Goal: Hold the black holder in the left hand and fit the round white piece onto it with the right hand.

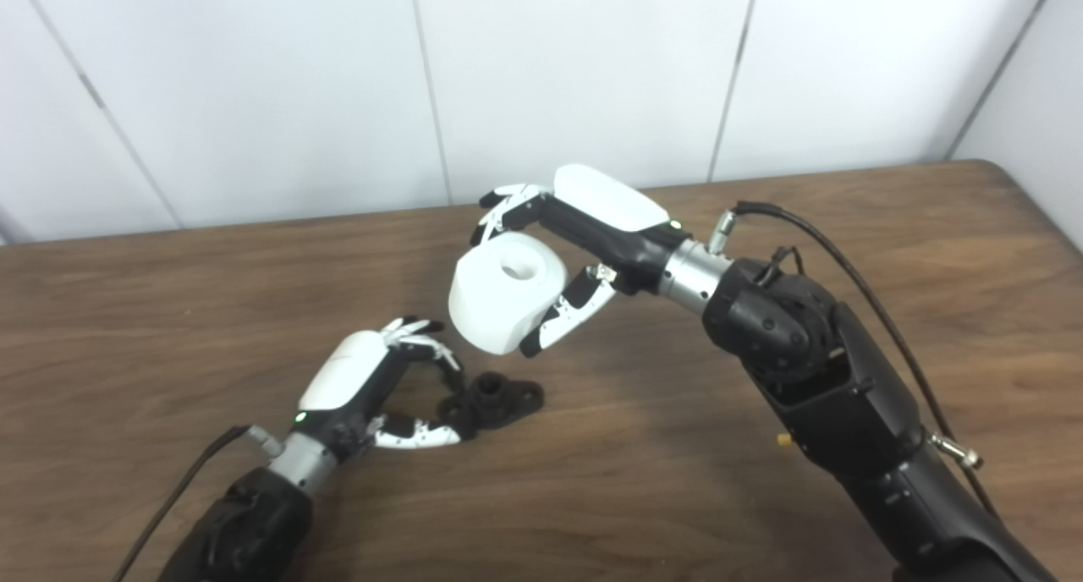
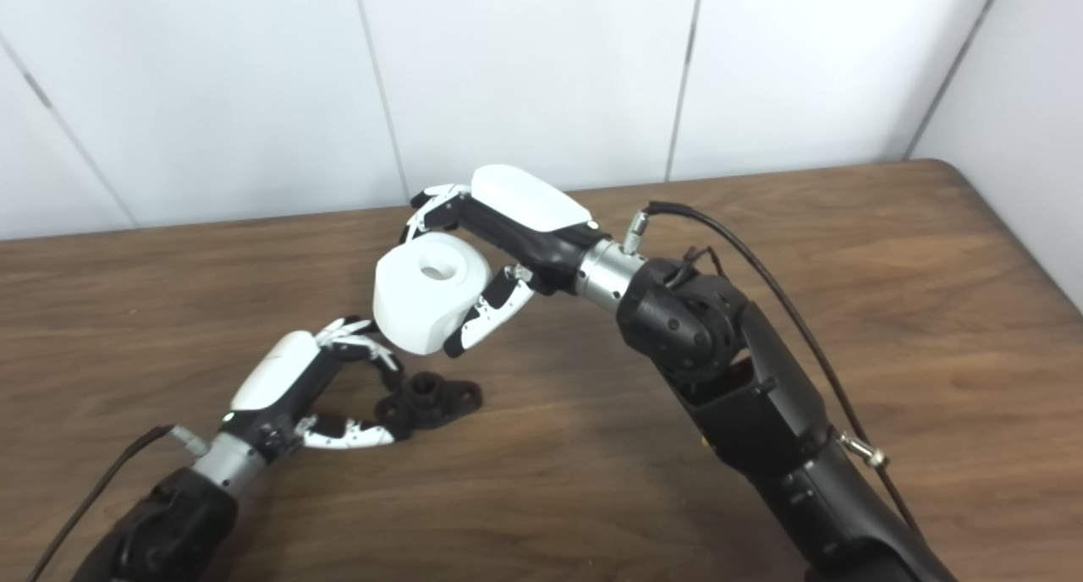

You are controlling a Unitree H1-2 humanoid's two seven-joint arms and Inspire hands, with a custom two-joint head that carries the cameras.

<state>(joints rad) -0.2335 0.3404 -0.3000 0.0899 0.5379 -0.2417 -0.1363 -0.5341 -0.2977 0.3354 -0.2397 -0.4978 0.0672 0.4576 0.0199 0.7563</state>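
- A brown wooden table (image 1: 169,311) filled the lower two thirds of the frame, with pale wall panels (image 1: 575,74) across the top
- The right arm (image 1: 846,396) rose from the lower right corner and bent toward the centre, a black cable (image 1: 846,269) looping along it
- The right hand (image 1: 584,235) sat just above centre, its fingers and thumb wrapped around the round white piece (image 1: 506,292), grasping it clear of the table, tilted, with its central hole facing up
- The left hand (image 1: 364,387) lay at lower left of centre, fingers curled and thumb reaching to the near end of the black holder (image 1: 493,400); it touched the holder's left edge, though whether it truly gripped it could not be told
- The black holder rested flat on the table just below centre, its short round socket upright, directly beneath and apart from the white piece
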